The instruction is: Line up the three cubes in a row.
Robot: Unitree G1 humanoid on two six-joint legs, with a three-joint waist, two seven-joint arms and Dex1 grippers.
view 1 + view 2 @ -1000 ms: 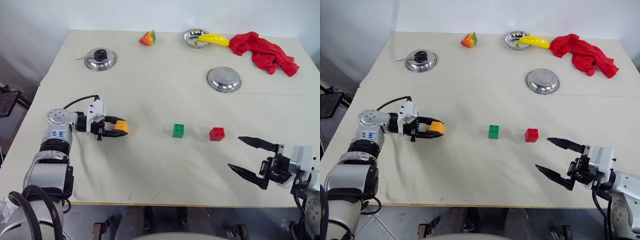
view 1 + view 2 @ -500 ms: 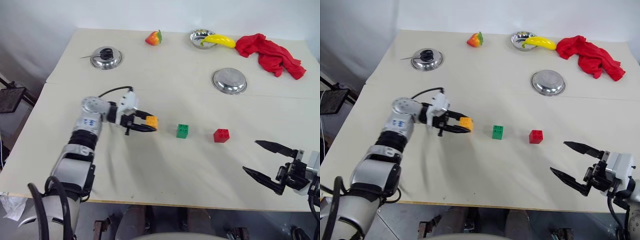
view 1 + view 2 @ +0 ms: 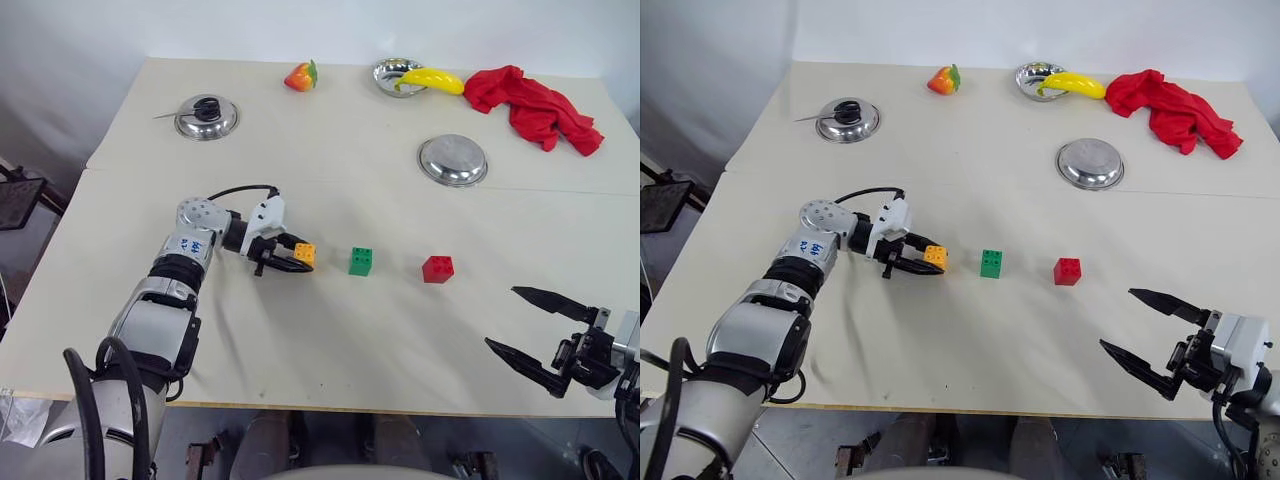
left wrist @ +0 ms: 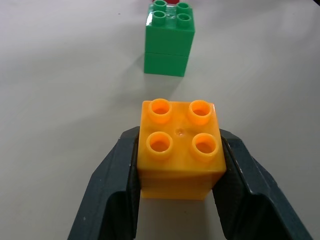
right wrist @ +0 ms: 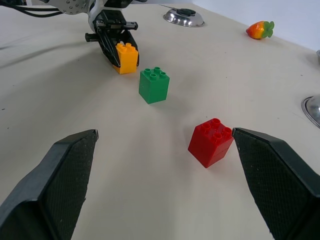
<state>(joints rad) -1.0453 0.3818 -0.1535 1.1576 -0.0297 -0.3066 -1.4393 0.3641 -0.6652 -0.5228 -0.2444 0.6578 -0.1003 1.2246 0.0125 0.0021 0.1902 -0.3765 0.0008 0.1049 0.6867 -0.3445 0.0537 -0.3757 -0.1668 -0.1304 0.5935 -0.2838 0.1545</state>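
Spreading wide under everything: the pale desk [image 3: 330, 330], carrying all 3 cubes in its near half. Reaching in from the left across it: the left gripper [image 3: 296, 258], jaws clamped on the orange-yellow cube [image 3: 305, 254], gripping its 2 opposite side faces, studs facing up. Waiting well apart at the near right edge: the right gripper [image 3: 538, 328], jaws standing wide apart, holding nothing.

Turning on 1 relation for the coming move: lying straight ahead of the left jaws, along the line of the fingers, the green cube [image 3: 361, 261], and past it, the red cube [image 3: 437, 268], near but not touching. Running left to right across the desk, then, the row's long axis, with the held cube already close to that line just beside the green one. Sitting much nearer the spot, the left arm, so probably needing only a short lowering and release with a gap matching the one between green and red. Possibly hovering slightly above the desk or resting on it, the held cube; hard telling which.

Looking like small studded plastic blocks, each showing 4 round studs on top and a seam around the middle, like 2 bricks stacked; standing upright, the green and red ones, the red one turned slightly askew.
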